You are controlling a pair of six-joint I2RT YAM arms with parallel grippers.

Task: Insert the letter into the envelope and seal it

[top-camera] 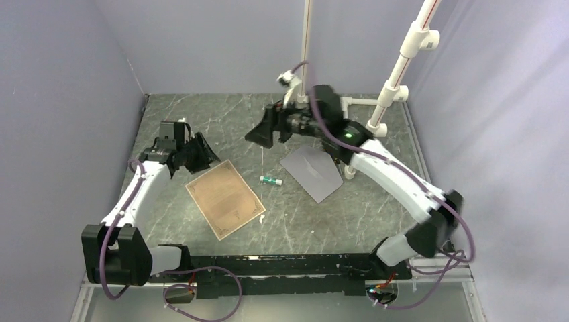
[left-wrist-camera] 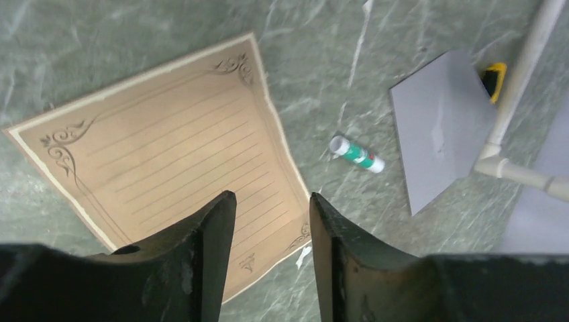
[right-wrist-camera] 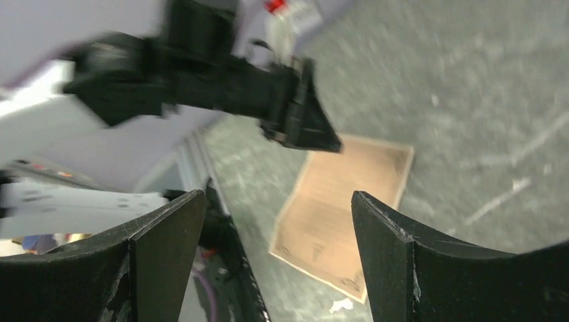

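Left gripper (left-wrist-camera: 272, 201) hovers over one edge of the flat tan-brown bordered paper letter (left-wrist-camera: 168, 141), jaws partly apart and empty; I'd guess it's lining up a pinch. Right gripper (right-wrist-camera: 275, 196) is spread wide, holding nothing, raised beside the plain grey paper envelope (top-camera: 312, 173) lying flat on the dark marbled tabletop (top-camera: 302, 221). Small green-and-white glue stick (top-camera: 271, 180) sits between both sheets, handy for sealing.

I'm seeing the letter (top-camera: 225, 198) showing tan-brown, with a thin dark scrolled border and faint ruled lines. The envelope (top-camera: 312, 173) is reading plain grey, the glue stick (top-camera: 271, 180) white with green, the table (top-camera: 315, 223) dark green-grey with pale marble veins.
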